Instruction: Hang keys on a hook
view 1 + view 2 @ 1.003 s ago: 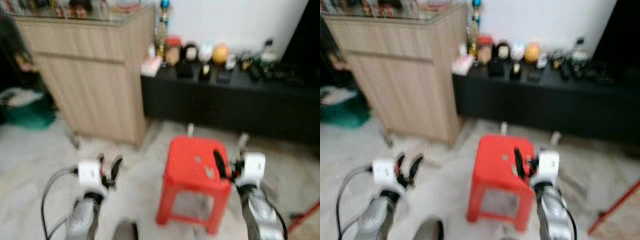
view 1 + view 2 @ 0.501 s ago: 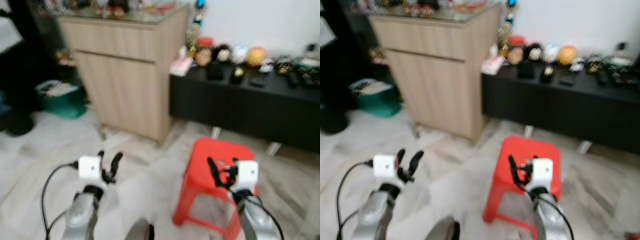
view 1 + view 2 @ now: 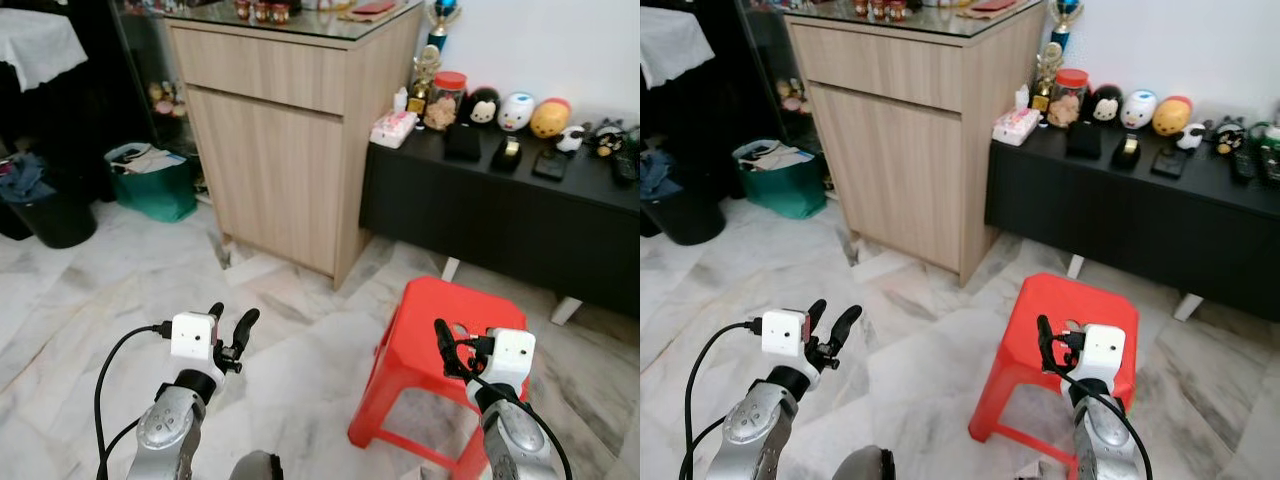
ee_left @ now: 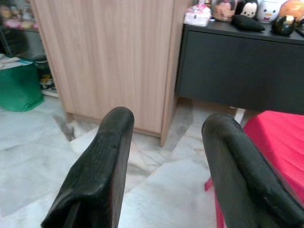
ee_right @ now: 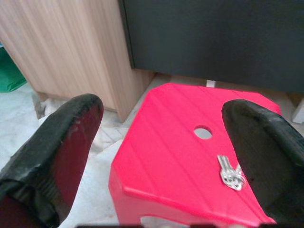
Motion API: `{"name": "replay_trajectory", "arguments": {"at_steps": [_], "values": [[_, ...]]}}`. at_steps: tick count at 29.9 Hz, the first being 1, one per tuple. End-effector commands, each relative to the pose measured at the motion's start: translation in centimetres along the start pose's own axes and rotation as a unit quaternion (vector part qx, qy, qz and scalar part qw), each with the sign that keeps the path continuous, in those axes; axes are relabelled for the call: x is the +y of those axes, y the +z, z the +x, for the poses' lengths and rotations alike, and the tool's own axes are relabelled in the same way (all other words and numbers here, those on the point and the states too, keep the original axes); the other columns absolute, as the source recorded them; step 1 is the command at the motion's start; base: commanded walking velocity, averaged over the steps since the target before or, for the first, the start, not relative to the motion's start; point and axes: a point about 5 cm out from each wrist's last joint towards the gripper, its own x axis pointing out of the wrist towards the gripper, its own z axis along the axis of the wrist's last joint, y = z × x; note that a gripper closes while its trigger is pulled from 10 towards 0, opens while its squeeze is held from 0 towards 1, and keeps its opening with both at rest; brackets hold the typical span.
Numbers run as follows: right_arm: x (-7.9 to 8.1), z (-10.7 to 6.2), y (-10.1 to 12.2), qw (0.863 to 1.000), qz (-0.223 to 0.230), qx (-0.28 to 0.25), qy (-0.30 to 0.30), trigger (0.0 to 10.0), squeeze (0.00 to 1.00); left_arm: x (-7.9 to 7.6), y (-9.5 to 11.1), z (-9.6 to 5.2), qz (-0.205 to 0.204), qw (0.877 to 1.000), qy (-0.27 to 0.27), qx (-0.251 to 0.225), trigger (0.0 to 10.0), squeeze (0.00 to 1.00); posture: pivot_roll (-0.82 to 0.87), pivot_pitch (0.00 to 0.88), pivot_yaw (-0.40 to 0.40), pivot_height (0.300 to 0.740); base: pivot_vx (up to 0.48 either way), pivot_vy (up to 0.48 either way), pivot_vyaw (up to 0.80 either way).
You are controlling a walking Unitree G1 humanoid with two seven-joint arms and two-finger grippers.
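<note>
2 claws are up in front of the robot right now and neither one is carrying anything, so this job is basically at square 1. The right claw (image 5: 156, 142) is hovering spread wide just above a red stool (image 3: 455, 330), and the keys (image 5: 230, 173) are lying flat on the stool's seat, just under that claw and closer to 1 of its 2 fingers, right next to the round hole (image 5: 203, 132) in the seat. Nothing is touching them yet, as far as I can tell.

The left claw (image 3: 229, 325) is also spread, hanging over bare marble floor (image 3: 120, 290), well off to the side of the stool and away from the keys. It's pointing toward a wooden cabinet (image 3: 290, 130) and a low black bench (image 3: 500, 215) with a row of little figurines (image 3: 515, 108) on top.

What's left, I'd say: pretty much all of it. The right claw is lined up decently, so my guess is the next bit is dropping down and pinching the keys, which looks fiddly since they're lying flat on smooth plastic. Then they're going to need carrying to a hook, and honestly I'm not spotting any hook here, so finding it is looking like part of the job too.
</note>
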Motion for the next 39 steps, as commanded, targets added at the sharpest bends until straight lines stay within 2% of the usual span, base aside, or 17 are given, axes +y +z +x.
{"name": "replay_trajectory", "arguments": {"at_steps": [1,15,21,29,39], "values": [[-0.14,0.09,-0.18,1.0,0.006,0.008,-0.005,10.0,0.0,-0.31,-0.36,0.09,-0.001,1.0,-0.008,0.007,10.0,0.0,0.01,0.0,-0.024,0.641,0.0,0.0,0.0],[-0.34,0.24,-0.17,1.0,0.0,0.006,-0.007,10.0,0.0,-0.29,-0.72,-0.09,-0.006,1.0,-0.004,0.01,10.0,0.0,0.01,0.0,-0.035,0.641,0.23,0.0,-0.1],[-0.96,0.38,0.03,1.0,-0.004,0.005,-0.016,10.0,0.0,-0.46,-0.72,-0.1,-0.011,1.0,-0.005,0.008,10.0,0.0,0.0,0.0,-0.033,0.641,0.279,0.0,0.0],[-1.03,0.37,0.04,1.0,-0.007,0.005,-0.016,10.0,0.0,-0.71,-0.68,-0.01,-0.008,1.0,-0.01,0.008,10.0,0.0,0.0,0.0,-0.036,0.641,0.29,0.0,-0.3],[-0.98,0.56,0.23,1.0,-0.011,0.0,-0.014,10.0,0.0,-0.67,-0.52,0.03,-0.007,1.0,-0.008,0.005,10.0,0.0,0.0,0.0,-0.039,0.641,0.289,0.0,0.0]]}}
